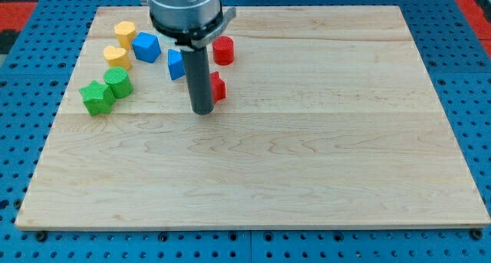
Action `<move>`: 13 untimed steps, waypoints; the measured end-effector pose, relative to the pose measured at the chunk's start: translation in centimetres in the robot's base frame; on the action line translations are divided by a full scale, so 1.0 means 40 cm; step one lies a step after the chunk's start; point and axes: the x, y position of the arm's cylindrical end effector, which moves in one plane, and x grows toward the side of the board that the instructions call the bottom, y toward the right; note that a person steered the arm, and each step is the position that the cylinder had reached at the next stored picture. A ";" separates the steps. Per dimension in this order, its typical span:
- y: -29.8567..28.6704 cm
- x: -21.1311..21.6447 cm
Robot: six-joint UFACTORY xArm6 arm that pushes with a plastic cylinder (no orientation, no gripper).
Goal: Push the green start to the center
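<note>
The green star [96, 97] lies near the wooden board's [307, 171] left edge, in the view's upper left, touching the green cylinder [118, 82] just up and right of it. My tip [202, 110] rests on the board well to the star's right, apart from it, at about the same height in the view. The arm carries no pincer; the rod grasps nothing. A red block [218, 87], partly hidden, sits just beside the rod's right side. A blue block [176, 64] lies behind the rod. Further up are a red cylinder [223, 50], a blue block [146, 47] and two yellow blocks [125, 33] [117, 57].
</note>
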 end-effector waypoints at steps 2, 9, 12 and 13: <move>-0.035 0.116; -0.501 0.090; -0.292 0.022; -0.106 0.093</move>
